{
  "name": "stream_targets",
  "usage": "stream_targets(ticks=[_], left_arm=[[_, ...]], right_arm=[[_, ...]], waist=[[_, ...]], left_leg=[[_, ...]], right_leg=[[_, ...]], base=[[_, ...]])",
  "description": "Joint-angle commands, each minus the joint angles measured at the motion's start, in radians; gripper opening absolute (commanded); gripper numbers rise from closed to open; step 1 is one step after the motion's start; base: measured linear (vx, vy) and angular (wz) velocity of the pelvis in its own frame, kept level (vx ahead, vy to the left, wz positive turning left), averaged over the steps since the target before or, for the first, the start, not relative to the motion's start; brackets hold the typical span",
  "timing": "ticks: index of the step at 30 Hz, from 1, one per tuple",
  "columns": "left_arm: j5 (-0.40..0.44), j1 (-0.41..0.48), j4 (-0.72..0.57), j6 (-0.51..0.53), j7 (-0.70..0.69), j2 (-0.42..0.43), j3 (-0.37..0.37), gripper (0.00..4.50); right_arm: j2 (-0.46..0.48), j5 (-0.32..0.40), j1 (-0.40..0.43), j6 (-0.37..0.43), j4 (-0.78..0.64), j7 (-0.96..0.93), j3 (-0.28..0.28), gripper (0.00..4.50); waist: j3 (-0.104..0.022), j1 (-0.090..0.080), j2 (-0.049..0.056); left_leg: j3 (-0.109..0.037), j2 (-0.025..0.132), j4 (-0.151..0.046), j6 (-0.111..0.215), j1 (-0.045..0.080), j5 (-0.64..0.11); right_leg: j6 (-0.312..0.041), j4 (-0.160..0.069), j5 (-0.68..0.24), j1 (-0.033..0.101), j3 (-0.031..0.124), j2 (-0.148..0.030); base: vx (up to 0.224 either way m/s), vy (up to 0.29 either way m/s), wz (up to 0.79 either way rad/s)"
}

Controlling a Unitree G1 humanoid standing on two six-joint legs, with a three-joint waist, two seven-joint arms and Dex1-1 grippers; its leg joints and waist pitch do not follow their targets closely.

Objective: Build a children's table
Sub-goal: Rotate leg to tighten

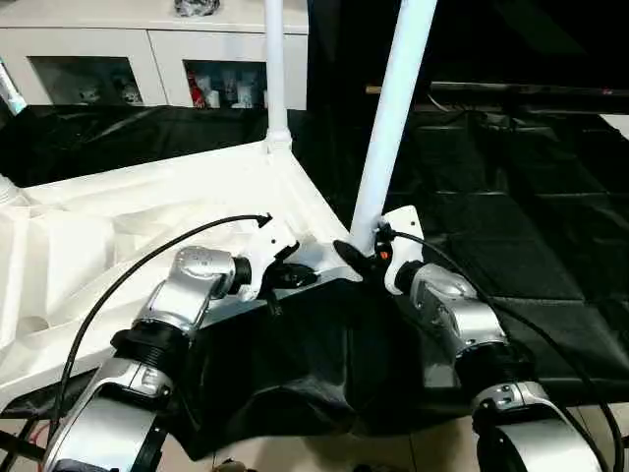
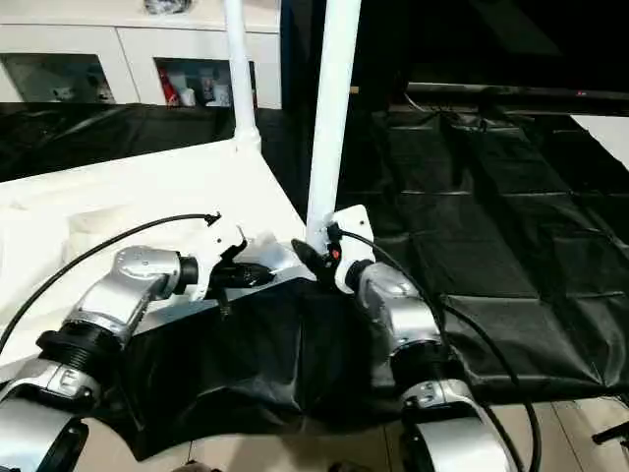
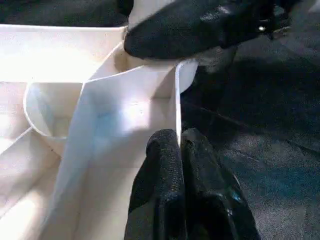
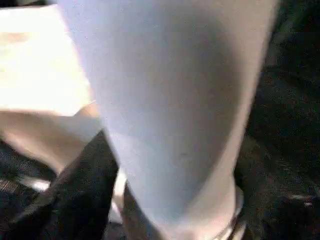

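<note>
The white tabletop (image 1: 147, 197) lies underside up on a black sheet, its ribs showing. One white leg (image 1: 276, 69) stands upright in the far corner socket. A second leg (image 1: 393, 118) rises from the near corner, leaning slightly right. My right gripper (image 1: 362, 248) sits around the base of this near leg, which fills the right wrist view (image 4: 170, 100). My left gripper (image 1: 295, 275) is just left of that corner. In the left wrist view it (image 3: 179, 145) is shut on the tabletop's thin side wall (image 3: 177, 100), with the right gripper (image 3: 200, 25) beyond it.
A black sheet (image 1: 511, 216) covers the work surface and hangs over its front edge. A white cabinet with glass doors (image 1: 147, 59) stands behind. Pale floor (image 1: 324, 452) shows at the bottom. Black cables loop over both forearms.
</note>
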Motion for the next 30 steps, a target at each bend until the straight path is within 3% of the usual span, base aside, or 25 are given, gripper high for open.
stream_targets(ticks=[1,2,6,8,16,23,30], left_arm=[[-0.027,-0.022,-0.051,-0.01,-0.052,-0.018,-0.046,0.0],[-0.027,-0.021,-0.052,-0.01,-0.054,-0.017,-0.047,0.0],[-0.031,-0.004,-0.082,-0.015,-0.134,0.023,-0.061,0.0],[-0.042,0.01,-0.11,-0.013,-0.193,0.048,-0.07,0.0],[-0.051,0.036,-0.154,-0.005,-0.283,0.104,-0.095,0.0],[-0.063,0.057,-0.201,0.031,-0.359,0.141,-0.116,0.0],[-0.065,0.043,-0.177,0.027,-0.303,0.119,-0.1,0.0]], right_arm=[[0.008,0.019,0.007,0.023,-0.067,0.154,0.102,3.74],[0.005,0.02,0.007,0.024,-0.069,0.159,0.103,3.74],[-0.103,0.022,0.031,0.062,-0.136,0.324,0.144,3.8],[-0.164,0.024,0.043,0.08,-0.169,0.423,0.161,3.8],[-0.264,0.046,0.068,0.137,-0.237,0.586,0.202,3.8],[-0.274,0.062,0.085,0.171,-0.281,0.628,0.213,3.25],[-0.268,0.074,0.113,0.189,-0.305,0.623,0.222,2.58]], waist=[[-0.072,0.005,0.003],[-0.075,0.009,0.001],[-0.075,0.02,0.002],[-0.074,0.034,0.003],[-0.069,0.044,0.001],[-0.071,0.046,0.003],[-0.071,0.051,0.004]], left_leg=[[-0.016,0.028,-0.069,0.026,0.011,-0.271],[-0.015,0.028,-0.068,0.034,0.006,-0.247],[-0.01,0.031,-0.065,0.055,0.008,-0.213],[-0.01,0.034,-0.064,0.058,0.009,-0.218],[-0.013,0.035,-0.069,0.028,0.013,-0.273],[-0.014,0.034,-0.068,0.022,0.011,-0.264],[-0.013,0.033,-0.068,0.017,0.014,-0.271]], right_leg=[[-0.194,-0.063,-0.303,0.047,0.053,-0.059],[-0.2,-0.057,-0.27,0.054,0.052,-0.057],[-0.216,-0.052,-0.226,0.053,0.051,-0.056],[-0.216,-0.051,-0.237,0.055,0.051,-0.056],[-0.191,-0.062,-0.337,0.05,0.051,-0.059],[-0.195,-0.059,-0.32,0.049,0.051,-0.059],[-0.192,-0.061,-0.328,0.048,0.051,-0.058]], base=[[0.0,0.0,0.0],[0.0,0.0,0.0],[0.0,0.0,0.0],[0.0,0.0,0.0],[0.0,0.0,0.0],[0.0,0.0,0.0],[0.0,0.0,0.0]])
